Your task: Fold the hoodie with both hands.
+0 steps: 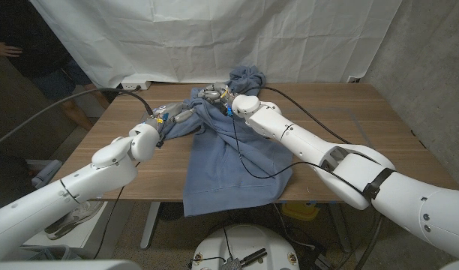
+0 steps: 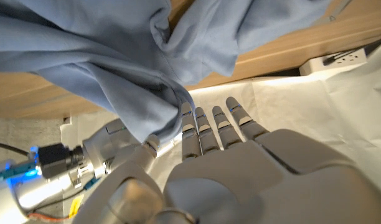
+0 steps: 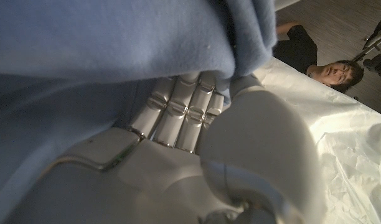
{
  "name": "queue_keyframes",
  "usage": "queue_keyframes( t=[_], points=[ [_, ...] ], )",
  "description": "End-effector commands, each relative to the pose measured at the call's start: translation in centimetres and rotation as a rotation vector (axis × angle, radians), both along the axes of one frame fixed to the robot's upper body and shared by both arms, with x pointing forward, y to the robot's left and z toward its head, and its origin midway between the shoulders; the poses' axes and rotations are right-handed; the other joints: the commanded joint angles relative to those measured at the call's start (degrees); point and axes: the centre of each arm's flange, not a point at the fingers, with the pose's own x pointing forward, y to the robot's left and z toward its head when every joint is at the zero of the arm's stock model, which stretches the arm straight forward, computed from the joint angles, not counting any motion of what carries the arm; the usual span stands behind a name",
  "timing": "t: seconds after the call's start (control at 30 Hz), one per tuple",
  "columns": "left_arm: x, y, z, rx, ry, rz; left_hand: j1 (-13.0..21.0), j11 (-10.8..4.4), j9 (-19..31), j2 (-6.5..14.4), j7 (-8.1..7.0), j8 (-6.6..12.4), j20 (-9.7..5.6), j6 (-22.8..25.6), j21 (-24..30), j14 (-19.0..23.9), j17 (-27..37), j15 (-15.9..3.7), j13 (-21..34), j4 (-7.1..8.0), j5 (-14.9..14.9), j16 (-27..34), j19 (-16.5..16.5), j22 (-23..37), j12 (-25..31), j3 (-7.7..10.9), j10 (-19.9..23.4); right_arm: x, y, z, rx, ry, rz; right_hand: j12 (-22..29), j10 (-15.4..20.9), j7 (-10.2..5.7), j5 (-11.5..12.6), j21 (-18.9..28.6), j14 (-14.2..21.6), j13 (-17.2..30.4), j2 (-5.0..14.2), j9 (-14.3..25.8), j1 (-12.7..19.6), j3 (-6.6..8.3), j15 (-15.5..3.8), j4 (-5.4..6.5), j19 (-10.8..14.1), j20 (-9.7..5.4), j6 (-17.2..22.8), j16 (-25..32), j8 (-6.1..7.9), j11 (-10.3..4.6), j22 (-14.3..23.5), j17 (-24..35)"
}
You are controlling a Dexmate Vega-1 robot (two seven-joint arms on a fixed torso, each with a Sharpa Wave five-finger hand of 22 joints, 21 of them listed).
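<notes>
The blue hoodie point(image 1: 229, 157) lies crumpled across the middle of the wooden table point(image 1: 357, 127), its lower part hanging over the front edge and a bunched part point(image 1: 246, 76) near the back. My left hand point(image 1: 166, 115) is open at a fold on the hoodie's left side; in the left wrist view the cloth point(image 2: 147, 93) hangs by the thumb, all the fingers straight. My right hand point(image 1: 214, 95) grips the cloth at the upper middle, close to the left hand. In the right wrist view its fingers point(image 3: 178, 115) are buried in the hoodie point(image 3: 116, 50).
A white power strip point(image 1: 136, 84) lies at the table's back left edge before a white curtain point(image 1: 214, 37). A black cable point(image 1: 244, 154) from my right arm trails over the hoodie. A person's hand point(image 1: 4, 50) shows at far left, the person point(image 3: 327, 71) standing to the left of the table.
</notes>
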Motion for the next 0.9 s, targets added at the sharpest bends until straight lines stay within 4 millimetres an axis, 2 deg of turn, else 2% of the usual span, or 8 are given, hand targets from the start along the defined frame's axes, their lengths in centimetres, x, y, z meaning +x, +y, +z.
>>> queue_keyframes(
  t=[0.03,0.23,0.37,0.63,0.8,0.9],
  points=[
    [-3.8,1.8,0.9,-0.065,-0.173,0.016,0.51,0.20,0.08,3.61,-0.27,0.14,-0.15,0.19,-0.17,0.53,-0.04,-1.89,0.22,-0.07,-0.02,0.30,0.57,0.24,0.25,0.42,0.46,1.2,1.9,-1.4,-0.041,0.025,0.013,0.00,-0.27,1.31,0.14,0.42,2.29,0.25,1.82,0.23,1.43,-0.11,-4.53,0.27,-0.38,0.16,1.81,-0.22,0.38,0.12,-0.06,0.25],
    [-4.6,2.4,0.6,-0.127,-0.268,-0.029,0.66,0.24,0.08,3.60,-0.78,-0.25,-0.12,-1.03,-0.17,1.02,-0.06,-1.51,0.22,-0.19,-0.03,0.37,0.84,0.25,0.13,0.56,0.15,1.8,2.5,-2.0,-0.070,0.038,0.010,-0.01,-0.32,1.26,0.17,0.69,2.14,0.31,1.84,0.28,1.43,-0.13,-4.57,0.27,-0.72,0.18,1.73,-0.66,0.30,-0.03,-0.30,-0.01],
    [-4.6,2.6,0.3,-0.160,-0.320,-0.065,0.95,0.32,0.07,3.56,-2.64,-1.02,0.30,-5.33,-0.31,1.21,-0.05,-0.70,0.23,-0.42,-0.08,0.24,1.03,0.28,-0.15,0.86,-0.93,2.3,2.8,-2.4,-0.095,0.044,0.001,-0.06,-0.55,0.94,0.17,0.96,1.98,0.45,1.91,0.30,1.37,-0.20,-4.62,0.34,-1.36,0.15,1.69,-1.46,0.20,-0.11,-0.62,-0.65],
    [-4.6,2.5,0.2,-0.186,-0.375,-0.118,1.23,0.34,0.06,3.54,-3.57,-1.09,0.52,-8.32,-0.43,1.19,-0.04,-0.49,0.21,-0.65,-0.09,0.14,1.15,0.28,-0.13,1.11,-1.26,3.3,3.2,-3.7,-0.158,0.101,-0.062,-0.87,-1.39,0.31,0.03,1.49,1.26,-0.15,2.04,0.31,1.11,-0.61,-4.68,0.55,-3.15,-0.12,1.20,-3.77,-0.20,-0.40,-1.22,-2.68],
    [-4.6,2.3,0.3,-0.189,-0.388,-0.138,1.35,0.13,0.06,3.54,-3.81,-0.92,0.42,-8.85,-0.41,1.32,-0.05,-0.69,0.21,-0.75,-0.09,0.16,1.37,0.28,-0.05,1.21,-1.19,3.5,3.0,-4.5,-0.191,0.133,-0.098,-2.67,-2.54,0.10,-0.37,2.34,0.72,-2.01,1.72,0.19,1.33,-1.55,-4.72,0.27,-5.04,0.52,-0.14,-8.19,-1.11,-0.15,-1.88,-9.34],
    [-4.5,2.3,0.4,-0.188,-0.390,-0.145,1.40,0.21,0.05,3.54,-3.69,-0.88,0.37,-9.15,-0.42,1.35,-0.06,-0.72,0.21,-0.79,-0.09,0.16,1.44,0.28,-0.04,1.26,-1.22,3.7,2.8,-4.6,-0.200,0.142,-0.106,-4.04,-3.61,0.19,-0.80,2.59,0.42,-3.29,2.26,0.09,0.99,-1.88,-4.52,0.61,-6.31,0.87,-1.75,-9.84,-2.05,0.52,-2.20,-12.14]
  ],
)
